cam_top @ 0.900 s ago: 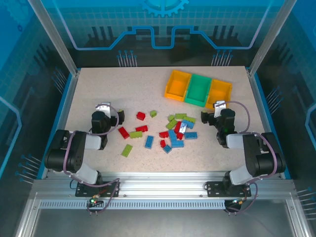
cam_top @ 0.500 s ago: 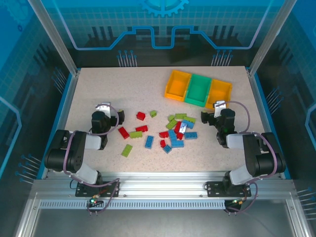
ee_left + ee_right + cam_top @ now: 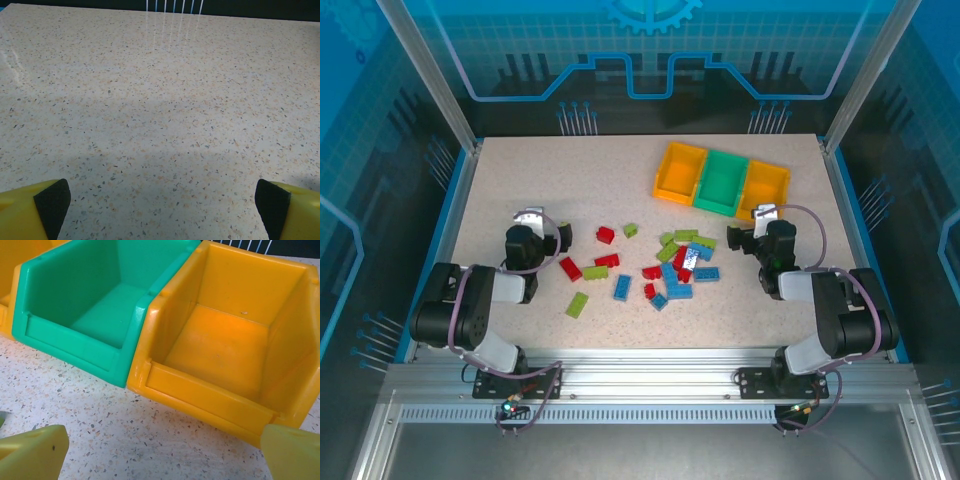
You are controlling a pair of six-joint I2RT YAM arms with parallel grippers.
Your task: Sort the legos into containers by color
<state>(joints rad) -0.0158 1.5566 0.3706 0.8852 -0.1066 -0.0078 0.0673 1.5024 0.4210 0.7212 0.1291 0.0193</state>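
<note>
Red, blue and lime green legos [image 3: 670, 268] lie scattered across the middle of the table, with a red one [image 3: 605, 235] and a green one [image 3: 577, 304] lying apart toward the left. Three containers stand in a row at the back right: an orange-yellow bin [image 3: 680, 171], a green bin [image 3: 722, 182] [image 3: 95, 305] and another orange-yellow bin [image 3: 765, 189] [image 3: 225, 340]. My left gripper [image 3: 542, 229] [image 3: 162, 210] hovers at the left, open over bare table. My right gripper [image 3: 748, 230] [image 3: 165, 450] is open just in front of the right-hand bins, nothing between its fingers [image 3: 35, 450].
The speckled tabletop [image 3: 540, 175] has free room at the back left. A blue frame and clear walls [image 3: 450, 190] enclose the table. Both arm bases [image 3: 490, 340] sit at the near edge.
</note>
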